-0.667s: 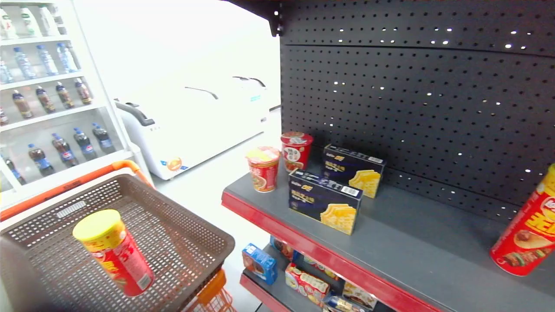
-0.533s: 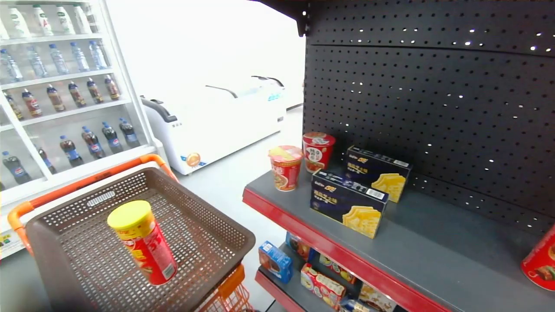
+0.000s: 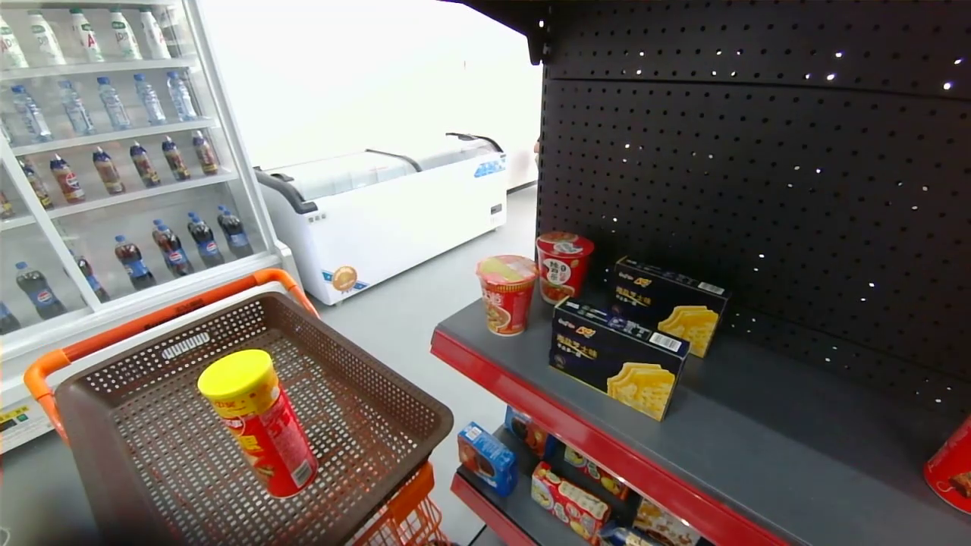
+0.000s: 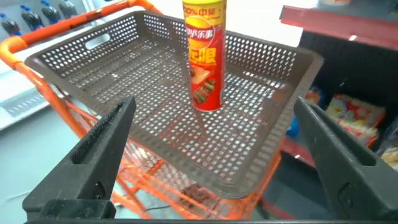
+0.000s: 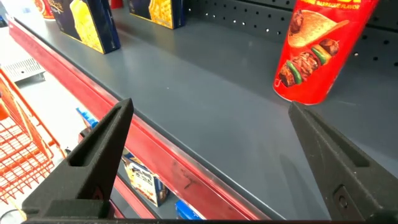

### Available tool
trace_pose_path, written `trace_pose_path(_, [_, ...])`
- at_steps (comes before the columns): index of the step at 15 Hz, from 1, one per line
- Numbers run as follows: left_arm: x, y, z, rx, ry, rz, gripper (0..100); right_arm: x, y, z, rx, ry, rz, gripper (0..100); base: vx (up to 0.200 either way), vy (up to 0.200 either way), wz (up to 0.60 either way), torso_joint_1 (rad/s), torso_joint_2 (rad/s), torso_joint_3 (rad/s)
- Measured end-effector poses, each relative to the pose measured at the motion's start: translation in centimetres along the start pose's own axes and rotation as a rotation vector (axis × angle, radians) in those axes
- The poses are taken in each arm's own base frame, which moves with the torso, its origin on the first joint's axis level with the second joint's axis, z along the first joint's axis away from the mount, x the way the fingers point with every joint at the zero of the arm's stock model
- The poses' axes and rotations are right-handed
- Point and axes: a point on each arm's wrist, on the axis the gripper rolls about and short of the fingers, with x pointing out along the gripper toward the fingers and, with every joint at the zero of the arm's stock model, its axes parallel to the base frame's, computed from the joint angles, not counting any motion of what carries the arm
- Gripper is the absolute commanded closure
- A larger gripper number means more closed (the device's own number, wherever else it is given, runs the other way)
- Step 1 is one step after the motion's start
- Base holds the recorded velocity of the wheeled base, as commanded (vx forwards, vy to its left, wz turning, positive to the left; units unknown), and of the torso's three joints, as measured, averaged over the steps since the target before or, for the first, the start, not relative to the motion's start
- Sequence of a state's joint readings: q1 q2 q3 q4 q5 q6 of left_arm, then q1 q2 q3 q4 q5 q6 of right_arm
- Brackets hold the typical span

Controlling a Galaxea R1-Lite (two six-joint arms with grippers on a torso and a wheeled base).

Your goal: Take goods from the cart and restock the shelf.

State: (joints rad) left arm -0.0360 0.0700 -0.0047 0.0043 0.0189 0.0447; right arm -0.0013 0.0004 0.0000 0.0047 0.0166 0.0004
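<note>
A red snack can with a yellow lid [image 3: 258, 421] stands upright in the brown mesh cart basket [image 3: 394, 462]. My left gripper [image 4: 211, 180] hangs open above the near side of the basket [image 4: 124, 68], a short way in front of that can [image 4: 204, 56], nothing between its fingers. A second red can [image 3: 952, 462] stands on the grey shelf [image 3: 758, 447] at the far right. My right gripper [image 5: 211, 168] is open over the shelf's front edge, with that can [image 5: 317, 50] just beyond it.
Two cup noodles [image 3: 507, 294] and two dark blue boxes [image 3: 618, 356] stand at the shelf's left end; bare shelf board lies between them and the right can. Packets fill the lower shelf [image 3: 565, 497]. A drinks fridge [image 3: 114, 174] and a chest freezer [image 3: 387, 212] stand behind the cart.
The head camera has turned left, so the whole picture has shifted right. The cans, boxes and cups keep their places.
</note>
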Motion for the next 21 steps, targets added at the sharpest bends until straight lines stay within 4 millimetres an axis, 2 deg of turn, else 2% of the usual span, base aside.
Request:
trace_pose_path(3, [0.5, 0.0, 0.2, 0.016, 0.072, 0.055, 0, 0.0, 0.0, 0.0, 0.000, 0.000, 0.000, 0, 0.000, 0.000, 0.00, 0.000, 0.00, 0.000])
trace_pose_path(5, [0.7, 0.0, 1.8, 0.008, 0.148, 0.063, 0, 0.0, 0.0, 0.0, 0.000, 0.000, -0.001, 0, 0.000, 0.000, 0.00, 0.000, 0.00, 0.000])
trace_pose_path(7, [0.6, 0.3, 6.6, -0.007, 0.197, 0.043, 0, 0.0, 0.0, 0.0, 0.001, 0.000, 0.000, 0, 0.000, 0.000, 0.00, 0.000, 0.00, 0.000])
trace_pose_path(9, [2.0, 0.5, 13.0, -0.033, 0.215, 0.012, 0, 0.0, 0.0, 0.0, 0.000, 0.000, -0.001, 0, 0.000, 0.000, 0.00, 0.000, 0.00, 0.000])
trace_pose_path(10, [3.8, 0.7, 15.6, -0.046, 0.231, -0.003, 0, 0.0, 0.0, 0.0, 0.000, 0.000, 0.000, 0, 0.000, 0.000, 0.00, 0.000, 0.00, 0.000])
trace_pose_path(11, [6.0, 0.8, 17.0, -0.056, 0.259, -0.014, 0, 0.0, 0.0, 0.0, 0.000, 0.000, 0.000, 0, 0.000, 0.000, 0.00, 0.000, 0.00, 0.000])
trace_pose_path(12, [8.3, 0.8, 17.3, -0.062, 0.299, -0.023, 0, 0.0, 0.0, 0.0, 0.000, 0.000, 0.000, 0, 0.000, 0.000, 0.00, 0.000, 0.00, 0.000])
trace_pose_path(13, [10.6, 0.8, 16.6, -0.063, 0.341, -0.030, 0, 0.0, 0.0, 0.0, 0.000, 0.000, 0.000, 0, 0.000, 0.000, 0.00, 0.000, 0.00, 0.000])
trace_pose_path(16, [16.0, 0.7, 11.6, -0.051, 0.444, -0.039, 0, 0.0, 0.0, 0.0, 0.000, 0.000, 0.000, 0, 0.000, 0.000, 0.00, 0.000, 0.00, 0.000])
trace_pose_path(18, [17.8, 0.7, 8.5, -0.046, 0.496, -0.029, 0, 0.0, 0.0, 0.0, 0.001, 0.000, 0.000, 0, 0.000, 0.000, 0.00, 0.000, 0.00, 0.000])
trace_pose_path(21, [19.5, 0.8, 5.4, -0.046, 0.521, -0.012, 0, 0.0, 0.0, 0.0, 0.000, 0.000, -0.001, 0, 0.000, 0.000, 0.00, 0.000, 0.00, 0.000])
